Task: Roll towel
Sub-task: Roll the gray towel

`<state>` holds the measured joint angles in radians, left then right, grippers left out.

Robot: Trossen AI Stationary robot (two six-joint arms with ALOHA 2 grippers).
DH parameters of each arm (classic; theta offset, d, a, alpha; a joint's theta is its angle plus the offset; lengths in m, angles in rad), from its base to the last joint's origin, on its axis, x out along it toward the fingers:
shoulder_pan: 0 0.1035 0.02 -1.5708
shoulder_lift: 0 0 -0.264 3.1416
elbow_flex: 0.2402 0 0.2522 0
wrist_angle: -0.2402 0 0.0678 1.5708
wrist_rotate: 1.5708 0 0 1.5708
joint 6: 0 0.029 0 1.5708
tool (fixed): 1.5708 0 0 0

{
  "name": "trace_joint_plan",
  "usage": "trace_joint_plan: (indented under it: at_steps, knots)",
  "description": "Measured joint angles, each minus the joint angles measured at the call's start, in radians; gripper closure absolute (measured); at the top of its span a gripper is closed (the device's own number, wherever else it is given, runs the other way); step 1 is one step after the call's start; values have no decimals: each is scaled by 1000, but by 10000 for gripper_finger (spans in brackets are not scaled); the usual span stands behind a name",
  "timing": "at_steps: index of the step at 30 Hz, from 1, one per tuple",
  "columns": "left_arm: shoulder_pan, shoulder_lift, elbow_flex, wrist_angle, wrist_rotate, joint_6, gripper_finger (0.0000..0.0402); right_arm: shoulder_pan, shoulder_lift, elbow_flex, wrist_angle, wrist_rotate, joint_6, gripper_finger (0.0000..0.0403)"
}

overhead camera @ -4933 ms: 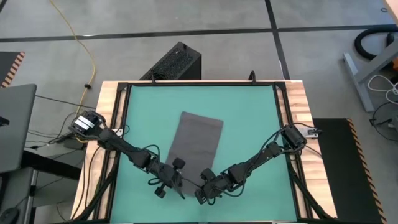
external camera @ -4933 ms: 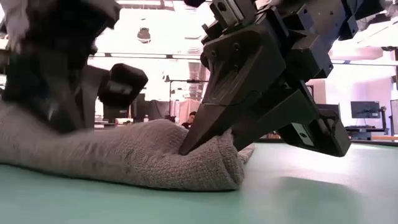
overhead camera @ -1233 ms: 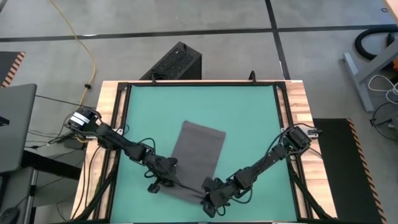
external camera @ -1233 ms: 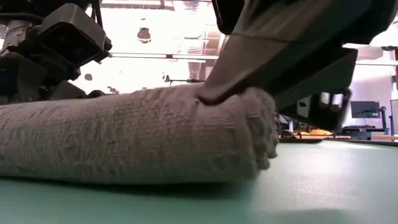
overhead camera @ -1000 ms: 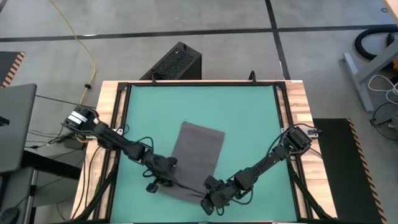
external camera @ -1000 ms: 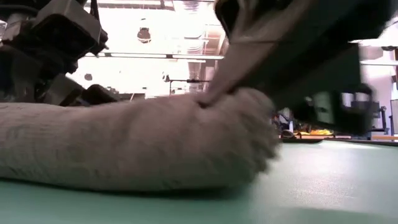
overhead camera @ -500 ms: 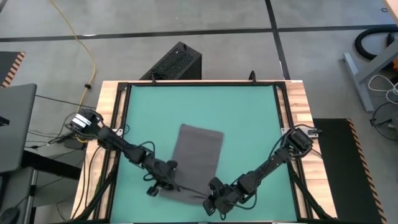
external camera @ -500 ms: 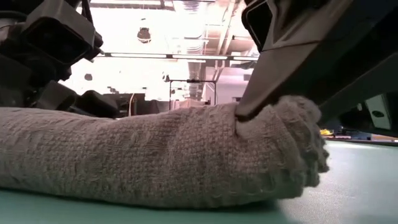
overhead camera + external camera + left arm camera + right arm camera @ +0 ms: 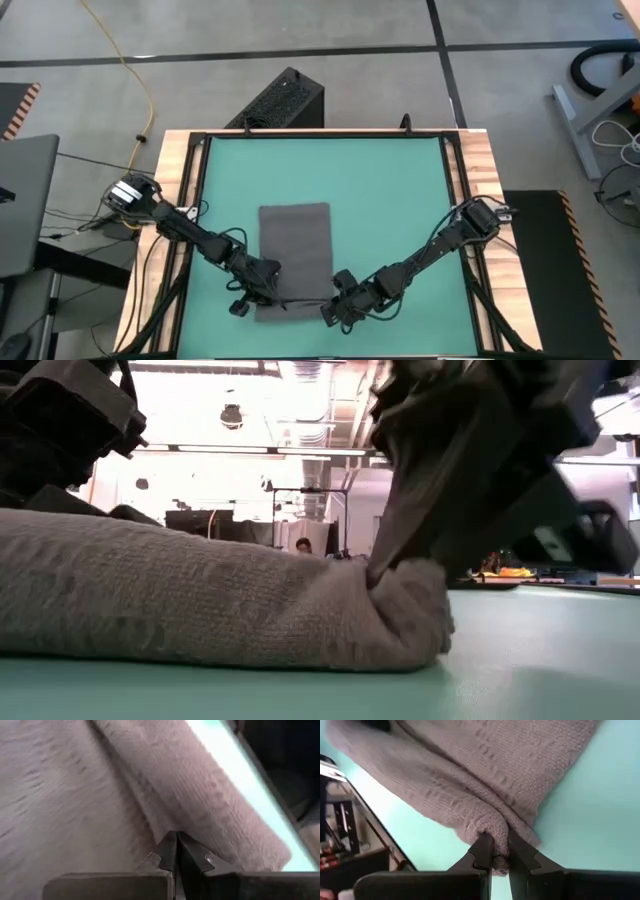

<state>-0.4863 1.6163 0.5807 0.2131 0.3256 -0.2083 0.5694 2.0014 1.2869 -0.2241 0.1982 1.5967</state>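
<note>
Towel: flat on the green mat, squared to the table; near edge folded into a low first roll.
Left gripper: at the roll's left end, jaws pinched fully together on a fold of cloth.
Right gripper: at the roll's right end, jaws narrow, clamping a thick bunch of towel.
Risk, uneven roll: right end bunched fatter than the left; likely cone-shaped or skewed if both advance alike.
Risk, slip: thin pinch on the left; likely to pull free if dragged rather than turned.
Risk, unrolling: loose fold may spring open on release.
Change: towel formerly angled toward the right, now straight and shifted left; only the left gripper moved left with it.
</note>
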Motion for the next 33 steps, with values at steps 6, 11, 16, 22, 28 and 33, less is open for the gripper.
trace_joint_plan:
  at_steps: [6, 11, 16, 22, 28, 33]
  knots:
    - [2, -143, -2, -84, -106, 46, 402, -58, 10, 0, -3, -85, -107, 349]
    - [2, -257, -2, -153, -261, 85, 401, -106, 12, -1, 8, -124, -213, 349]
    - [2, -276, -2, -121, -301, 90, 402, -128, 13, -2, 61, -150, -251, 349]
    - [-33, -147, -1, -115, -253, 21, 401, -128, 13, -4, 106, -177, -267, 349]
    - [-75, -46, 1, -57, -181, -50, 401, -128, 13, -4, 142, -203, -299, 349]
    - [-86, -21, 1, -63, -162, -76, 402, -142, 14, -4, 220, -286, -366, 349]
